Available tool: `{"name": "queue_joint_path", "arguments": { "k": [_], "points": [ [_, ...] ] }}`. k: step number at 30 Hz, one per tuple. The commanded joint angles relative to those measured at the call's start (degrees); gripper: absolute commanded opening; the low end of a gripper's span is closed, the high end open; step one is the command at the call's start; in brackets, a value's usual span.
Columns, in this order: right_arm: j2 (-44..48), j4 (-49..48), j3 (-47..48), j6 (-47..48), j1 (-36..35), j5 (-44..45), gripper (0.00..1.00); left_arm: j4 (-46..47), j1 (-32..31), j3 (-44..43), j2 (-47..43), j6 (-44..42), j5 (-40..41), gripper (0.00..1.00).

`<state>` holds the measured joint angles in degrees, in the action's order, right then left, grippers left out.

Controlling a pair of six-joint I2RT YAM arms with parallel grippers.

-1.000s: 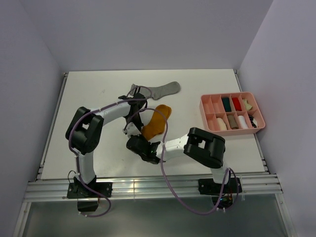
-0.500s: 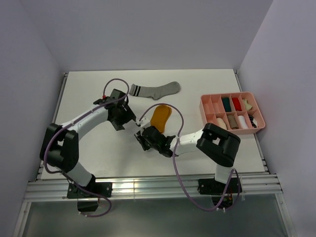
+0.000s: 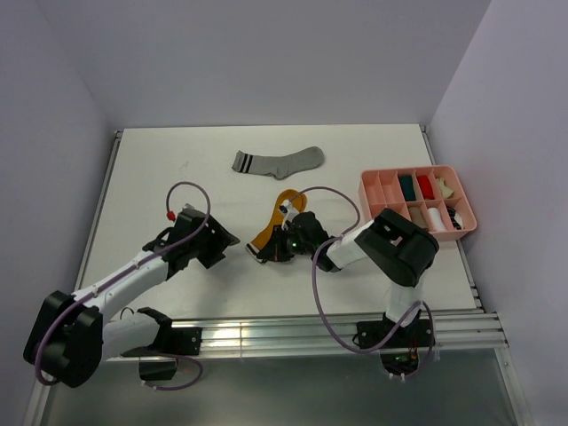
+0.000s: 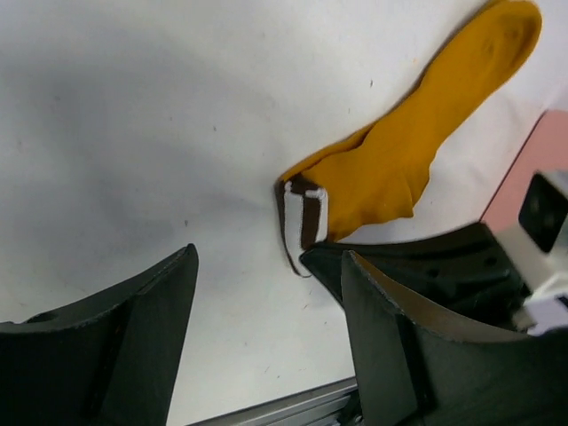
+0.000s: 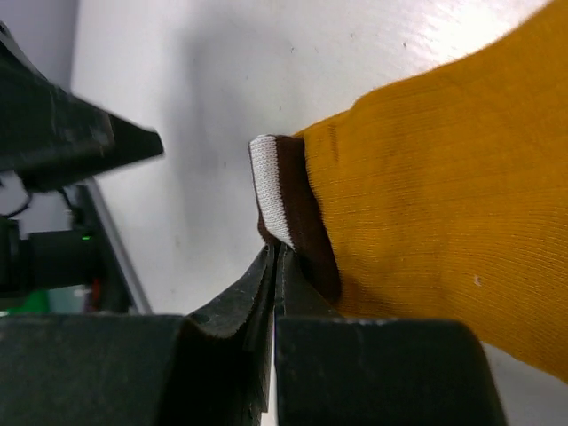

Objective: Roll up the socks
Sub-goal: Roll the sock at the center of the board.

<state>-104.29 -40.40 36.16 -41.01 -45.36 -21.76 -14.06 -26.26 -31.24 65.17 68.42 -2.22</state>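
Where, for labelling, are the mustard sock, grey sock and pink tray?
mustard sock (image 4: pixel 413 133): left wrist view, its middle.
grey sock (image 3: pixel 280 163): top external view, its middle.
pink tray (image 3: pixel 366 202): top external view, left wall.

The white desk (image 3: pixel 160 169) carries three things. A grey sock (image 3: pixel 280 161) lies flat toward the back, its dark-striped cuff at the left end. Nearer the middle, apart from it, a mustard sock (image 3: pixel 273 226) lies slantwise, toe toward the back, its brown-and-white cuff at the near end. A pink tray (image 3: pixel 408 170) with compartments sits by the right edge.
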Motion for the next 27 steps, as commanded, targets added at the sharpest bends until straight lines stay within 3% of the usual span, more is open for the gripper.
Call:
{"name": "queue_joint_path", "arguments": {
  "k": [1, 8, 19, 22, 24, 27],
  "points": [
    [-3.19, -7.13, -2.15, -8.11, 1.5, -7.68, 0.0, 9.93, -2.39, 2.59, -3.55, 2.07, -0.33, 0.7],
    [-7.85, -15.14, -3.91, -14.97, 4.23, -11.99, 0.0, 15.64, -7.22, 4.88, 2.23, 3.73, 0.37, 0.64],
    [-9.35, -13.91, -4.43, -15.32, 4.93, -12.26, 0.0, 14.42, -9.07, -0.04, 15.6, 2.94, 1.95, 0.55],
    [-9.79, -13.91, -4.43, -15.59, 5.37, -12.52, 0.0, 14.24, -9.16, -0.83, 17.71, 2.68, 1.96, 0.49],
    [-9.79, -14.53, -4.52, -15.85, 5.64, -12.78, 0.0, 12.14, -9.16, -1.27, 19.29, 2.42, 1.95, 0.37],
    [-9.62, -13.92, -4.26, -15.41, 5.99, -12.87, 0.0, 11.61, -9.16, -1.36, 20.96, 2.33, 1.95, 0.29]
  ]
}}
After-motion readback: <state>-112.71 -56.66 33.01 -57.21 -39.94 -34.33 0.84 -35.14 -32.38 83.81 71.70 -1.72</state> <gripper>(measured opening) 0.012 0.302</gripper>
